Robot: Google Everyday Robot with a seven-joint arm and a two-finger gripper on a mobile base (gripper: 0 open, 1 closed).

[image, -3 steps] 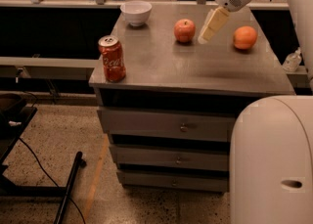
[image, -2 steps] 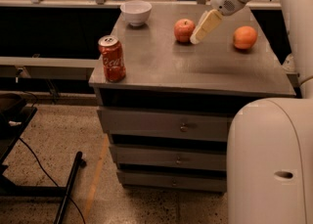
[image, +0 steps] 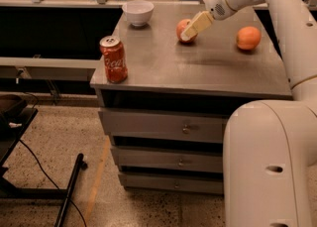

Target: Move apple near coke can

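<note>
The reddish-pink apple [image: 182, 29] sits on the grey cabinet top [image: 198, 67], toward the back middle. My gripper [image: 190, 32] reaches in from the upper right, its pale fingers lying over the apple's right side. The red coke can [image: 113, 59] with white script stands upright at the front left corner of the top, well to the left of the apple and nearer the camera.
A smooth orange fruit [image: 248, 37] lies at the back right. A white bowl [image: 138, 12] stands at the back left. My white arm and base [image: 267, 161] fill the right side. Drawers [image: 163, 127] sit below the top. A black stand [image: 69, 191] is on the floor at left.
My gripper has moved left, from the gap between the apple and the orange to the apple's right side. The apple, can, bowl and orange have not moved.
</note>
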